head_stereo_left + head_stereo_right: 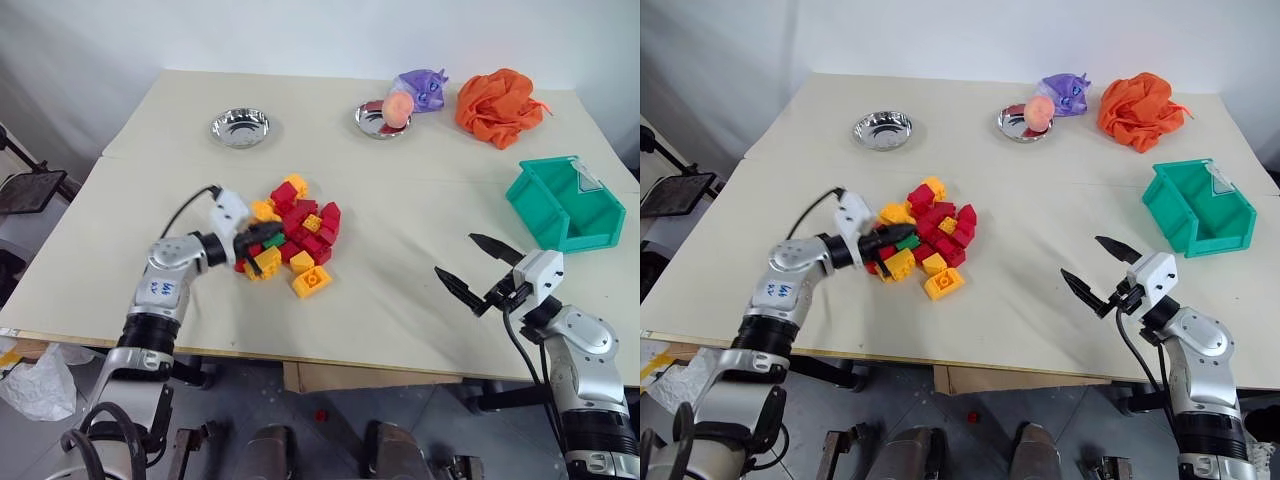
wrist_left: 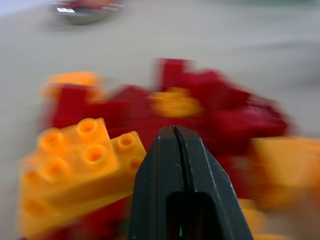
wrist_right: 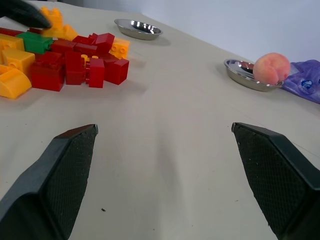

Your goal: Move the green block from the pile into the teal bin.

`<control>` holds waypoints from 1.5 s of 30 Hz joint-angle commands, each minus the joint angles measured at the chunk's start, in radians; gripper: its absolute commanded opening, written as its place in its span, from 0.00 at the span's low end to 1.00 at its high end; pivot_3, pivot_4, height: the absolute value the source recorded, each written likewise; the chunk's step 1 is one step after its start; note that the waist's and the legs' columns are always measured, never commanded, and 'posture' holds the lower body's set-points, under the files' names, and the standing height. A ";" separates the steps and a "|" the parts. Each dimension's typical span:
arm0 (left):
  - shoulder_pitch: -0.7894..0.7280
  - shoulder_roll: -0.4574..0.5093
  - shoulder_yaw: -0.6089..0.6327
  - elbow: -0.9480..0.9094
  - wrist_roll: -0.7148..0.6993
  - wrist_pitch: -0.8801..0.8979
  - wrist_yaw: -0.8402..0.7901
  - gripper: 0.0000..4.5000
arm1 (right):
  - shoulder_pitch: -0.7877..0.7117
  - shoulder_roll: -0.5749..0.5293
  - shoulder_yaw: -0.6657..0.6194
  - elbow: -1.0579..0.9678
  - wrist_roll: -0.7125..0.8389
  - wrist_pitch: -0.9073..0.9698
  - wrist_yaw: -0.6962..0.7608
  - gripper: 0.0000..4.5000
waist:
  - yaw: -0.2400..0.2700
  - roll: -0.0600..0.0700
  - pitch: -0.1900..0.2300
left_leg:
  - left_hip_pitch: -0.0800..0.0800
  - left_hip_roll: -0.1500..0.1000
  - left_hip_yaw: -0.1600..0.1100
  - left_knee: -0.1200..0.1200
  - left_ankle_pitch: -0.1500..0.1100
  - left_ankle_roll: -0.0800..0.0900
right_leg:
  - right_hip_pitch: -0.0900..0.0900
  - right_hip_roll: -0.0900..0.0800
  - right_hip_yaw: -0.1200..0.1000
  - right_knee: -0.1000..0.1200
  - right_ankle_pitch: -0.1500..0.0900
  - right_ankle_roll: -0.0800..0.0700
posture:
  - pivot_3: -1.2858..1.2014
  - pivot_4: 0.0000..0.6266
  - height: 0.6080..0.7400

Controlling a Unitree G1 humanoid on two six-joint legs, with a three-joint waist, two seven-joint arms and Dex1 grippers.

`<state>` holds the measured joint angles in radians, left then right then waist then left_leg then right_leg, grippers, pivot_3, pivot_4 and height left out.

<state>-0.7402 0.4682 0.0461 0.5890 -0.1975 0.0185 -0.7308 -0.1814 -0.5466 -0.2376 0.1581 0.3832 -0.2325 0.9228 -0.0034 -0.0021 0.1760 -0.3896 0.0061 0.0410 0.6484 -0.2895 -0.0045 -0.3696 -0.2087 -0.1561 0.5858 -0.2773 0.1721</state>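
Closest to me, the right gripper [image 1: 483, 268] is just parked over bare counter [image 1: 400, 290] with its fingers spread wide, holding nothing. It's near the teal bin [image 1: 563, 205] but not doing any work right now.

The left gripper [image 1: 262, 232] is the busy one. Its fingers are pinched fully together, tips pushed in at the near-left edge of the pile [image 1: 293, 232]. The green block [image 1: 273, 241] sits right at those tips, wedged among red and yellow bricks, and in the right wrist view it's lying unheld in the heap. So I'd say I'm at the reach-in stage and the closed fingers have nothing between them. I can't tell if they're touching green or not.

Next move as I see it: open up again, straddle the green one and pinch it without dragging neighbours along. The yellow brick [image 2: 75, 165] hard against the fingers is the main nuisance.

Further back: two steel bowls [image 1: 240, 127], one holding a peach [image 1: 398, 107], a purple toy [image 1: 424, 89] and an orange cloth [image 1: 498, 105]. None of them block the way to the bin.
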 commanded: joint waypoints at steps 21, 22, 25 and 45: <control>0.407 0.183 0.069 -0.417 -0.112 0.061 -0.284 0.01 | -0.051 -0.045 0.124 -0.168 0.015 0.144 0.114 1.00 | -0.003 0.000 0.000 | 0.001 0.006 0.003 0.001 -0.002 -0.003 | -0.002 0.005 0.002 0.001 0.000 -0.002 | 0.52 0.24 1.00; 0.420 0.189 0.088 -0.415 -0.116 0.054 -0.274 0.01 | -0.053 -0.044 0.127 -0.173 0.014 0.150 0.113 1.00 | -0.002 0.000 0.000 | 0.001 0.006 0.003 0.001 -0.002 -0.003 | -0.002 0.005 0.002 0.001 0.000 -0.002 | 0.52 0.24 1.00; 0.486 0.210 0.223 -0.386 -0.162 0.036 -0.227 0.01 | -0.066 -0.046 0.142 -0.203 0.013 0.182 0.112 1.00 | -0.003 0.000 0.000 | 0.000 0.006 0.004 0.001 -0.002 -0.003 | -0.003 0.005 0.003 0.001 0.000 -0.002 | 0.52 0.24 1.00; 0.315 0.198 0.077 -0.633 -0.169 0.483 -0.013 0.76 | -0.115 -0.060 0.138 -0.181 0.017 0.220 0.144 1.00 | 0.019 -0.001 0.001 | 0.001 0.008 0.010 0.003 -0.006 -0.002 | -0.006 0.007 0.007 0.002 0.000 -0.003 | 0.52 0.24 1.00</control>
<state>-0.4071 0.6700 0.1445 -0.0302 -0.3802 0.4525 -0.7634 -0.2963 -0.5992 -0.0851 -0.0159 0.3854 0.0014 1.0583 0.0159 -0.0036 0.1768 -0.3877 0.0141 0.0517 0.6511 -0.2955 -0.0070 -0.3753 -0.2019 -0.1490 0.5884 -0.2771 0.1692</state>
